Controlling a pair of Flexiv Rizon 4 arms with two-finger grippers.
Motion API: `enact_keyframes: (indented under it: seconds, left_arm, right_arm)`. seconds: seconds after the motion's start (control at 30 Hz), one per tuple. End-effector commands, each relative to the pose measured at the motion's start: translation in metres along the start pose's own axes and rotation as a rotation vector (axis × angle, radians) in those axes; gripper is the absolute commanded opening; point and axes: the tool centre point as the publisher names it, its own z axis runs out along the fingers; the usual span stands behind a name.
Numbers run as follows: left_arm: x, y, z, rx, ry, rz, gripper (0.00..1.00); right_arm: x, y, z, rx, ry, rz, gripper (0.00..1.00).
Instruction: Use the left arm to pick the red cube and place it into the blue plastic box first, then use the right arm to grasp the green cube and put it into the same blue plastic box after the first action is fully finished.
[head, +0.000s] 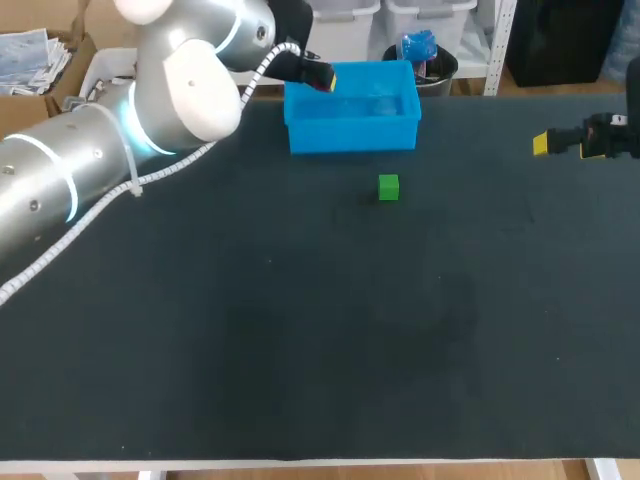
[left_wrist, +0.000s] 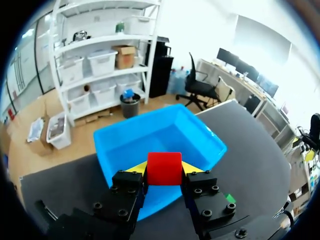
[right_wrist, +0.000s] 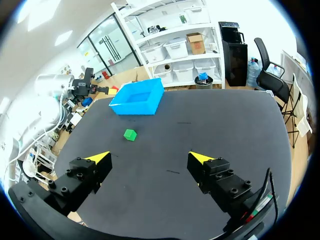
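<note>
Left wrist view: left gripper (left_wrist: 165, 169) clamps red cube (left_wrist: 164, 165) over blue box (left_wrist: 159, 131).

Silver left arm (head: 60, 170), blue rings (head: 130, 120), white cable (head: 75, 237), black yellow-tipped left hand (left_wrist: 164, 170)

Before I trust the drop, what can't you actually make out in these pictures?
Red cube: in the head view, nearly all hidden by the left end effector.
Green cube: in the left wrist view, only a corner shows past that end effector.
Right end effector: in the head view, one yellow tip shows plainly, the other only as a thin line; edge cuts the arm.
</note>
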Motion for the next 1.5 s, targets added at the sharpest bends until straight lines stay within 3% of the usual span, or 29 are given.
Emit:
enact_keyframes:
  seconds: [0.03, 0.77, 1.33, 1.4, 1.5]
  left_arm:
    - [-0.009, 0.004, 0.019, -0.006, 0.031, -0.001, 0.0]
    - [0.006, 0.008, 0.045, -0.017, 0.12, -0.027, 0.0]
    - [0.014, 0.012, 0.049, -0.028, 0.15, -0.05, 0.0]
    - [0.014, 0.012, 0.049, -0.029, 0.152, -0.051, 0.34]
    - [0.014, 0.011, 0.049, -0.032, 0.153, -0.051, 0.49]
  right_arm:
    - [0.0, -0.001, 0.0, -0.002, 0.0, -0.001, 1.0]
    - [0.0, -0.001, 0.0, -0.002, 0.0, -0.001, 1.0]
    - [0.0, -0.001, 0.0, -0.002, 0.0, -0.001, 1.0]
    - [0.0, -0.001, 0.0, -0.002, 0.0, -0.001, 1.0]
    - [0.0, -0.001, 0.0, -0.002, 0.0, -0.001, 1.0]
